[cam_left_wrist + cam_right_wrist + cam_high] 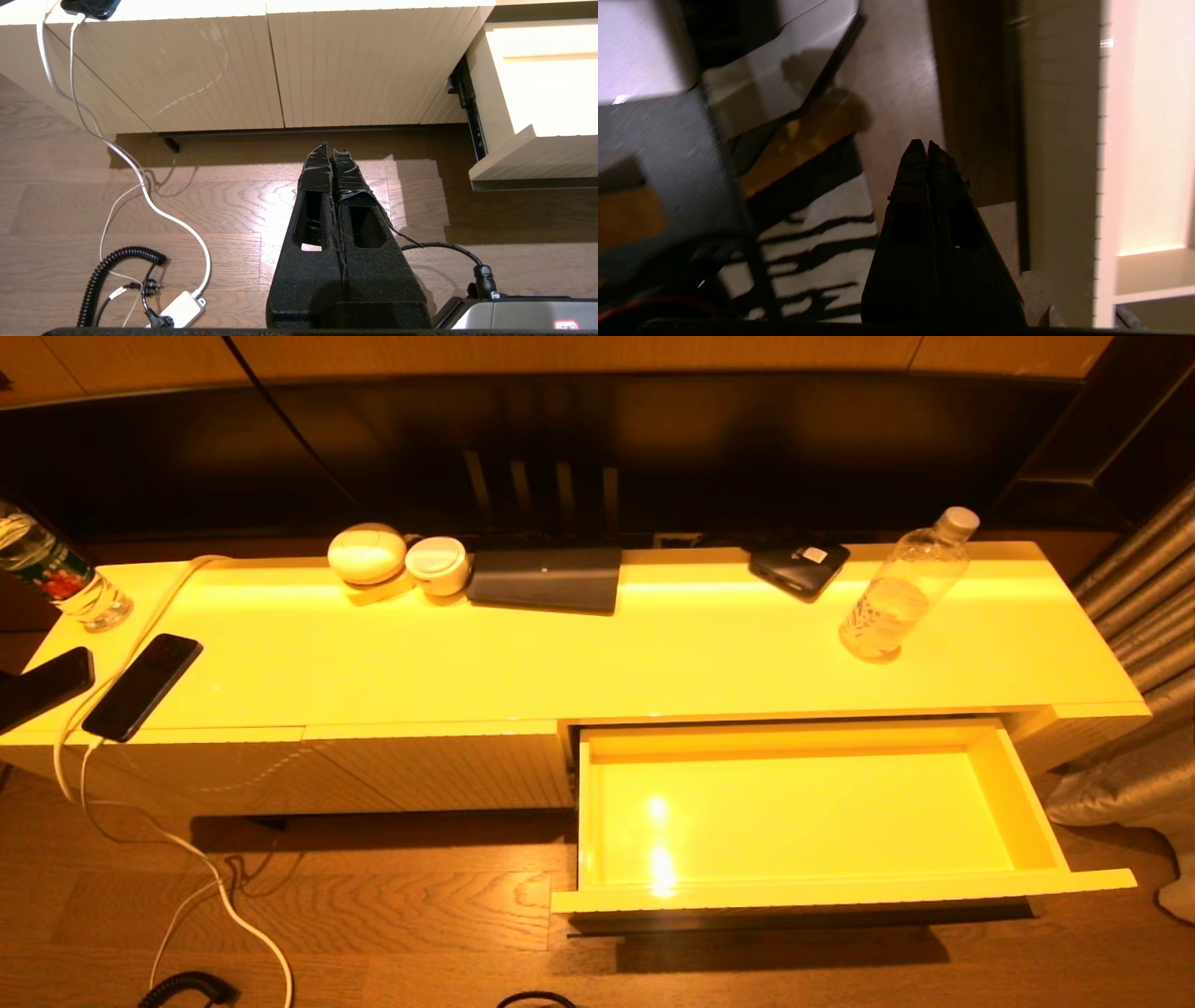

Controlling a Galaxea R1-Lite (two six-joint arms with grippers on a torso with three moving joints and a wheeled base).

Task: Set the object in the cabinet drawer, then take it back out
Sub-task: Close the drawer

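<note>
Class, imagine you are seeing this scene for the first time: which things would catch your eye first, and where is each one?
The open cabinet drawer stands out first, pulled out at the cabinet's right end with nothing in it. Above it, the clear water bottle stands upright on the right part of the cabinet top. At the far left edge sits a second bottle with a green-and-red label, near two dark phones.

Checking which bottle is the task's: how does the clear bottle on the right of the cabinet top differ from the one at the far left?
The clear white-capped plastic bottle bears only a faint pale label; the clear bottle with the green-and-red label is colourfully printed. The first shows whole, the second is cut by the frame edge. Both stand on the cabinet top.
</note>
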